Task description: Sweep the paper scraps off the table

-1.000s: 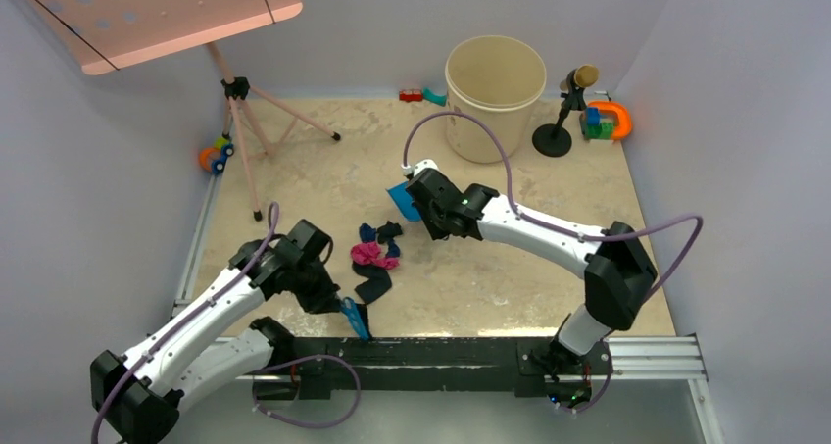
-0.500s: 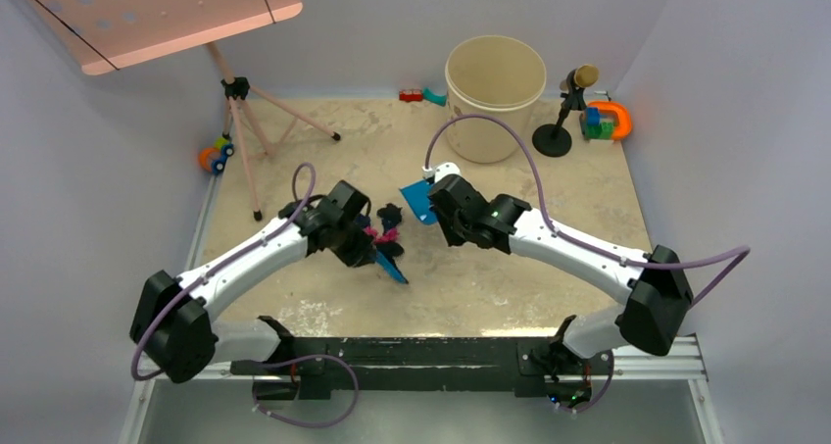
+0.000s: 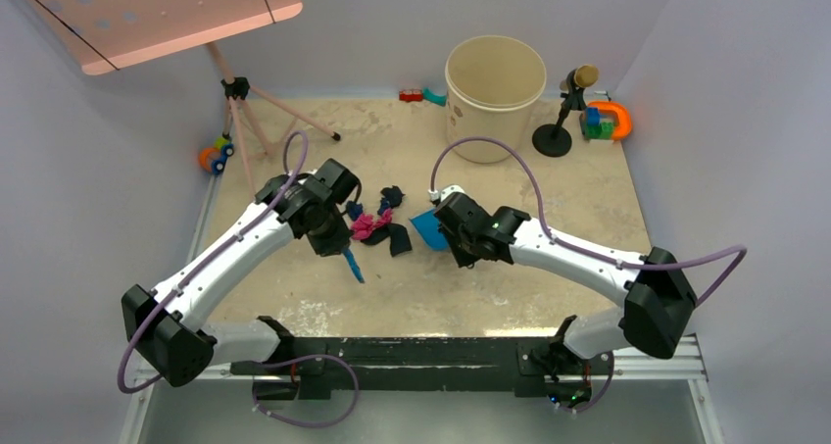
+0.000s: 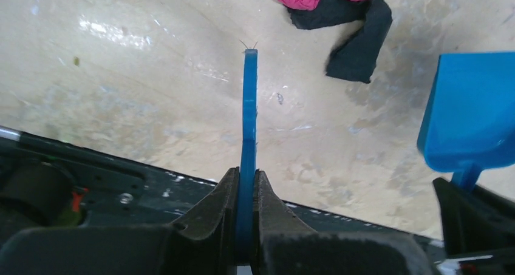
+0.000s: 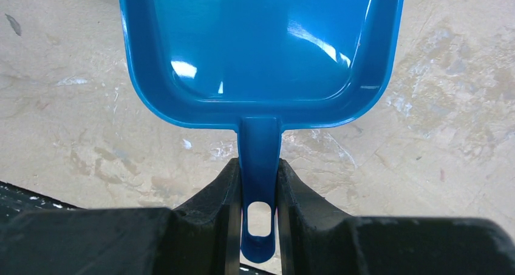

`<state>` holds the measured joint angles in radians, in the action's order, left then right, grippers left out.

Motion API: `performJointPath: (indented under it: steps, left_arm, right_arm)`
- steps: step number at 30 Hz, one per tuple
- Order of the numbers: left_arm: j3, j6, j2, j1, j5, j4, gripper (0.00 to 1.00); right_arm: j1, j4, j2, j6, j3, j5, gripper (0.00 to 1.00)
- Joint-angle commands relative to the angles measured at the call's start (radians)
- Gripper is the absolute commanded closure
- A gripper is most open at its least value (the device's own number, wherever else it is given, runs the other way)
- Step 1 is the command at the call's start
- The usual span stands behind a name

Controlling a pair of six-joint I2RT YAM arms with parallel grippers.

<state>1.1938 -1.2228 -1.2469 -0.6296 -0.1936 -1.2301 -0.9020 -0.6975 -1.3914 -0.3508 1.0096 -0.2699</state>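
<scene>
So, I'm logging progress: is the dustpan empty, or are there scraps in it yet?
Empty. The right wrist view shows the dustpan glossy blue and bare inside, and the paper scraps lie on the table beside it.

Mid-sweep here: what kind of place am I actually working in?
Probably a lab test cell, not a home: plain walls box in the table, an aluminium rail edges its front, and staged props, toys and a bucket, sit at the back.
</scene>
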Motion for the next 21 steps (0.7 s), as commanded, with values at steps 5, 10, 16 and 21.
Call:
performJointPath:
  steps: [5, 10, 16, 21]
  left_arm:
    - [0.158, 0.618, -0.066, 0.149, -0.041, 0.108, 1.0]
    - [0.223, 0.818, -0.158, 0.161, -0.226, 0.213, 1.0]
    - [0.348, 0.957, -0.381, 0.193, -0.322, 0.215, 1.0]
    - [0.479, 1.029, -0.525, 0.206, -0.224, 0.237, 1.0]
  right_arm:
    - [-0.019, -0.086, -0.046, -0.005, 0.043, 0.099, 1.0]
    - [-0.042, -0.179, -0.02, -0.021, 0.044, 0.188, 1.0]
    - [-0.083, -0.244, -0.036, -0.022, 0.027, 0.216, 1.0]
    - [-0.092, -0.217, -0.091, -0.007, 0.037, 0.233, 1.0]
